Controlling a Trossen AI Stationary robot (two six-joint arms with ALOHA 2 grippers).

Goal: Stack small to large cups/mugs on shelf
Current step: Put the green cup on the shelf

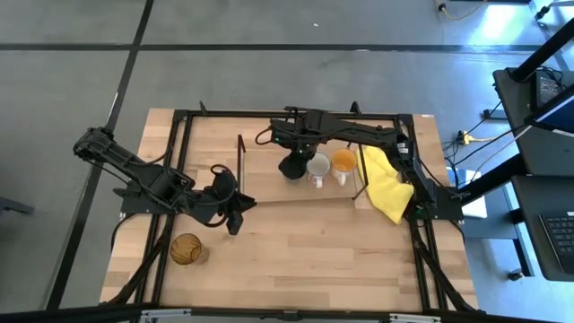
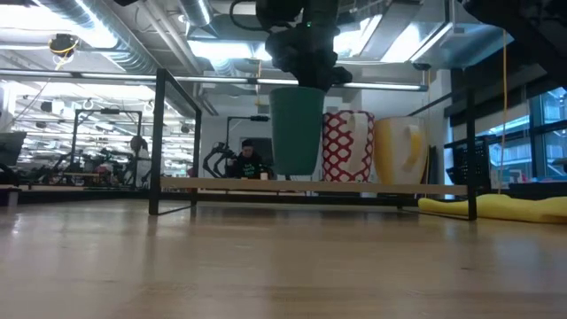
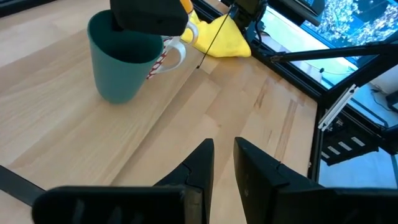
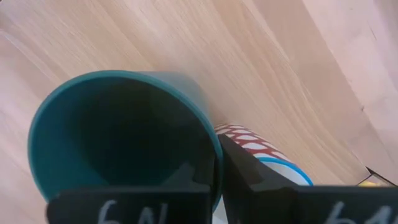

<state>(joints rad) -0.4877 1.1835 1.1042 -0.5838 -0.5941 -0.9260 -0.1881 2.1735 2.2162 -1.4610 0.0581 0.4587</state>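
1. Cups come in a row, taking the high view from left: the amber tumbler (image 1: 186,249) stands alone on the table (image 1: 296,251) near the front left edge, off the shelf (image 1: 269,187), probably last in line as the tallest.
2. Just beside it toward the middle, the left gripper (image 1: 235,218) waits high over bare board, fingers close together and holding nothing.
3. On the shelf, the right gripper (image 1: 293,167) pinches the rim of the dark green cup (image 2: 296,131), one finger inside; its base sits at board level.
4. The patterned white mug (image 2: 346,146) stands just beside it, then the orange-inside mug (image 1: 343,161).
5. Room is tight on the cup's mug side; the shelf's left half lies open. A yellow cloth (image 1: 386,187) sits past the right frame.
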